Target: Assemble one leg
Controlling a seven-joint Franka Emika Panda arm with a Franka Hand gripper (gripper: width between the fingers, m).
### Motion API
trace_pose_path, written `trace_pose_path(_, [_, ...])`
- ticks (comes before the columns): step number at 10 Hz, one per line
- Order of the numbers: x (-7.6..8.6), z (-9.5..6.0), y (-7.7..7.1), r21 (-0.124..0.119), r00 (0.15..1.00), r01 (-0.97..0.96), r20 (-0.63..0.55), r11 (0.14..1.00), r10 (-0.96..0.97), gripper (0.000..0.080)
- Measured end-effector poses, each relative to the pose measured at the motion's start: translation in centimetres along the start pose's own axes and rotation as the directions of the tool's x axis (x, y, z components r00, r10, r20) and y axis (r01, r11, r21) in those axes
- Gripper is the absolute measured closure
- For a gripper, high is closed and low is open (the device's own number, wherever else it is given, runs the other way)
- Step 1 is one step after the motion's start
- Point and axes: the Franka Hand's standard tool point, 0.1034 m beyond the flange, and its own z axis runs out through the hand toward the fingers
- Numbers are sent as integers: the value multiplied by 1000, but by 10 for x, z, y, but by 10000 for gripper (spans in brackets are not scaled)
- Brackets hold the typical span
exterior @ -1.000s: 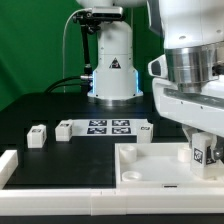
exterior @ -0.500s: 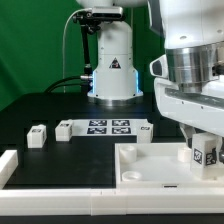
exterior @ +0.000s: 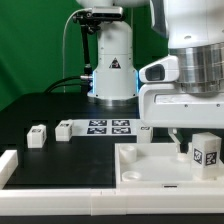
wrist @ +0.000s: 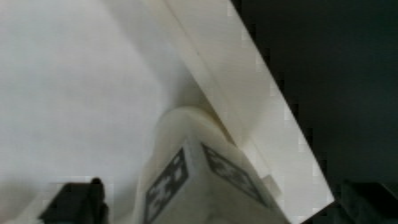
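Shifted slightly since a second ago, the arm now leaves the leg (exterior: 207, 153) uncovered, standing upright on the tabletop (exterior: 150, 163) at the exterior view's right. One finger (exterior: 177, 143) hangs just left of the leg; the gripper (exterior: 190, 146) is spread. Close up, the wrist view shows the leg (wrist: 199, 170) against the tabletop's edge (wrist: 222, 70). Farther back lie three more legs (exterior: 37, 136), (exterior: 64, 129) and the marker board (exterior: 108, 127).
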Motion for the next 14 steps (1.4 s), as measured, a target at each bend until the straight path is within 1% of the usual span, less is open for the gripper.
trace_pose_path(2, [4,0,1,-18,974,228,-3,974,-228,150])
trace_pose_path(4, [5,0,5,-21,926,377,0,926,-377,150])
trace_pose_path(5, [7,0,7,-27,869,495,-1,868,-495,150])
trace_pose_path(6, [9,0,10,-31,853,520,-15,853,-521,150])
trace_pose_path(7, [9,1,10,-31,858,513,-14,858,-514,150])
trace_pose_path(9, [9,1,11,-31,858,513,-14,858,-513,407])
trace_pose_path(10, [9,1,10,-31,861,508,-14,861,-508,407])
trace_pose_path(11, [9,1,11,-30,876,481,-15,876,-481,510])
trace_pose_path(12, [9,1,11,-30,876,481,-15,876,-482,510])
trace_pose_path(13, [11,1,11,-25,919,393,-36,919,-394,510])
trace_pose_path(14, [9,1,10,-15,977,210,-40,978,-211,510])
